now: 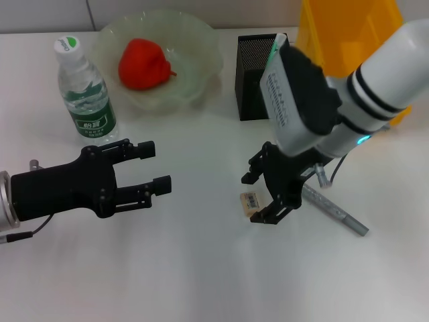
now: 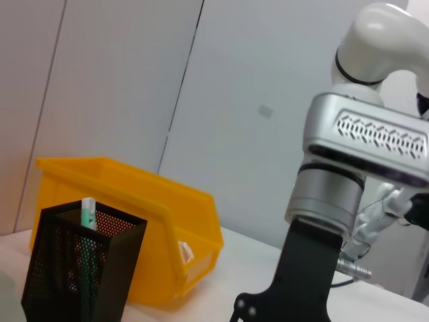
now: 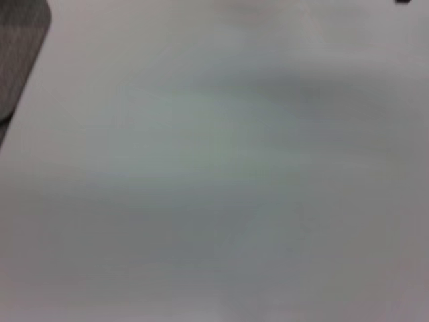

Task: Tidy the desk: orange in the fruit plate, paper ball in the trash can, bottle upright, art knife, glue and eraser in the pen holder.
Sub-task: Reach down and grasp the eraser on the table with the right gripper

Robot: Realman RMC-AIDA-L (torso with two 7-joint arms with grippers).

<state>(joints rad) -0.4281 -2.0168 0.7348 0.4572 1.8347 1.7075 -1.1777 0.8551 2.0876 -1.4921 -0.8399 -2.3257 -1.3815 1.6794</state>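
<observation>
Two end effectors over the white worktop [image 1: 201,282]. Left end effector [image 1: 157,168] near left, fingers spread, holding nothing. Bottle [image 1: 84,90] upright far left; orange [image 1: 143,64] sits in fruit plate [image 1: 201,40] just right of it. Pen holder [image 1: 255,74] far centre with a green-white stick [image 2: 88,213] inside, trash can [image 1: 335,33] behind it to the right. Right end effector [image 1: 263,196] down at the eraser [image 1: 251,201], fingers either side of it; can't tell if clamped. Grey art knife [image 1: 335,211] lies right of that

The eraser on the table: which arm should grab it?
Probably the right. The right gripper already hangs over the eraser; the left gripper sits open, apart from it.
</observation>
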